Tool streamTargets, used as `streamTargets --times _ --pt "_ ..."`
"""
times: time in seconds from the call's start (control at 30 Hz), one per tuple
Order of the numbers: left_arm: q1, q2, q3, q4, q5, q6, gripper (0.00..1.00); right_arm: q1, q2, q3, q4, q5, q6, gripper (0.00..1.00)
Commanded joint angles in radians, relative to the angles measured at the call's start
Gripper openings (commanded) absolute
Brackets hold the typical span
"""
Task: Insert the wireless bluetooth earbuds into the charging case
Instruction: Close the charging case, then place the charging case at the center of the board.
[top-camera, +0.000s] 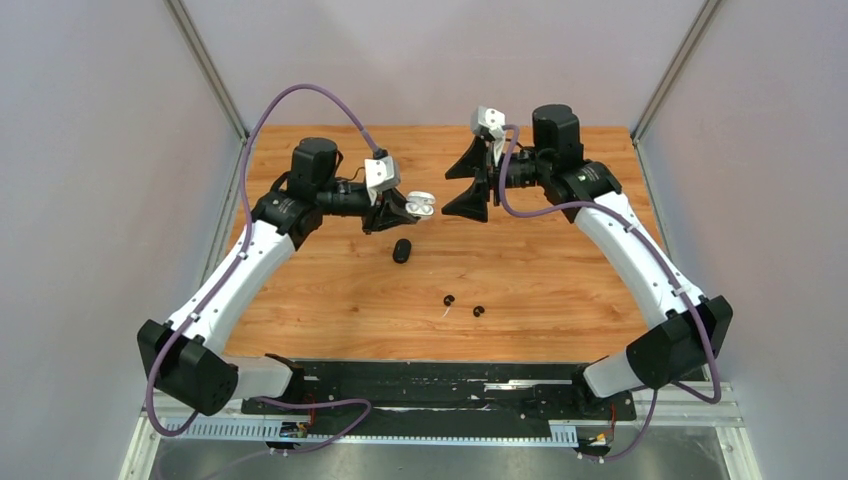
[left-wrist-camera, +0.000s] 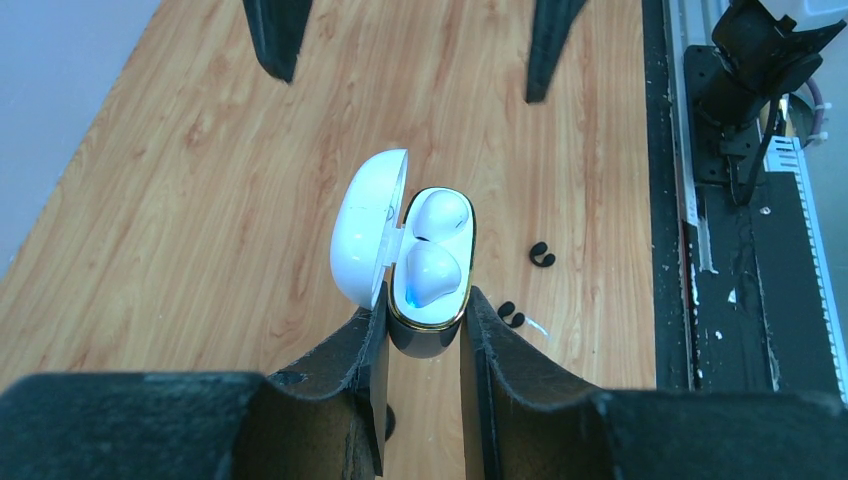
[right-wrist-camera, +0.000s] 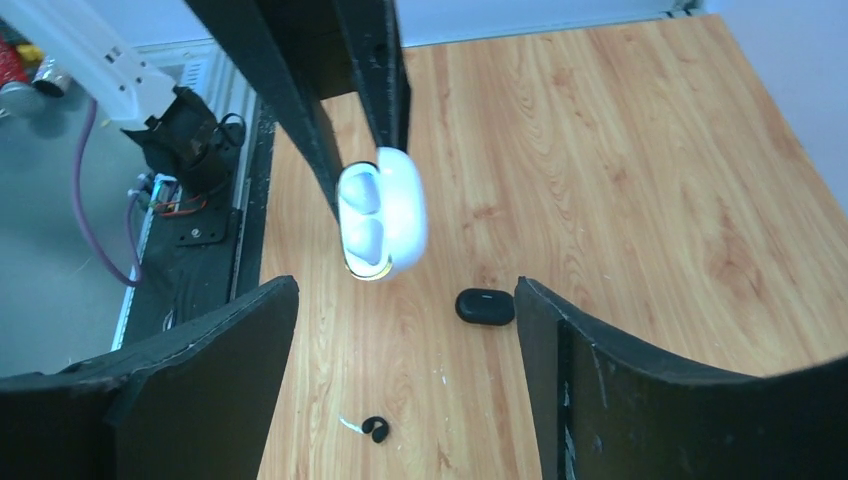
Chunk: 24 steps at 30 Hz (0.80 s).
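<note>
**Two-arm station, top and wrist views.** The left hand is closed narrowly on the base of the white charging case, one finger pressed against each side. It holds the case in the air above the wooden worktop, over the far half and about midway between the left and right edges. The lid is swung open to one side. Both white earbuds sit in the wells of the case, one behind the other, and a bluish glow shows at the rim beside the nearer one.

The right hand faces the case from the right. It is near the case but apart from it, with its fingers spread wide and nothing between them.

The black case lies closed on the worktop, just nearer the near edge than the held case. Two black earbuds lie loose on the worktop between the black case and the near edge. They are a little toward the right edge, close together but not touching.
</note>
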Motion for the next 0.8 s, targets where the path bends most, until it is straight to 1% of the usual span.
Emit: streamTargets --times 0.0,0.13,0.17,0.2,0.23,0.3,0.4,0.43,0.5,0.57,0.6,0.67,0.7,0.77 --pt "0.003 0.022 0.060 0.009 0.024 0.010 0.00 0.027 0.052 0.030 -0.051 -0.125 -0.098 0.81" --pt "0.004 0.036 0.057 0.033 0.022 -0.031 0.00 0.064 0.142 0.092 -0.048 -0.126 -0.121 0.81" --pt "0.004 0.041 0.058 0.055 -0.009 -0.057 0.00 0.077 0.158 0.109 -0.050 -0.124 -0.129 0.80" --pt "0.006 0.055 0.064 0.067 -0.045 -0.128 0.00 0.092 0.167 0.128 -0.051 -0.106 -0.139 0.79" --pt "0.010 0.063 0.071 0.077 -0.055 -0.157 0.00 0.108 0.168 0.134 -0.054 -0.067 -0.154 0.77" --pt "0.022 0.095 0.100 0.070 -0.075 -0.274 0.00 0.143 0.146 0.121 -0.062 0.026 -0.206 0.77" --pt "0.064 0.147 0.130 0.065 -0.107 -0.408 0.00 0.194 0.093 0.061 -0.059 0.209 -0.283 0.78" --pt "0.076 0.156 0.131 0.075 -0.109 -0.488 0.00 0.199 0.079 0.041 -0.056 0.262 -0.285 0.78" --pt "0.134 0.182 0.126 0.095 -0.111 -0.593 0.00 0.201 0.053 0.000 -0.033 0.360 -0.253 0.80" --pt "0.169 0.211 0.124 0.073 -0.089 -0.619 0.00 0.199 0.026 -0.059 0.021 0.464 -0.216 0.83" --pt "0.177 0.232 0.129 0.039 -0.083 -0.614 0.00 0.192 0.017 -0.082 0.034 0.480 -0.213 0.84" --pt "0.197 0.247 0.118 -0.009 -0.091 -0.581 0.00 0.174 0.009 -0.126 0.050 0.499 -0.202 0.85" --pt "0.204 0.258 0.108 -0.030 -0.103 -0.539 0.00 0.159 0.012 -0.148 0.057 0.507 -0.187 0.86" --pt "0.218 0.291 0.093 -0.118 -0.163 -0.474 0.00 0.119 0.034 -0.189 0.060 0.488 -0.153 0.86"
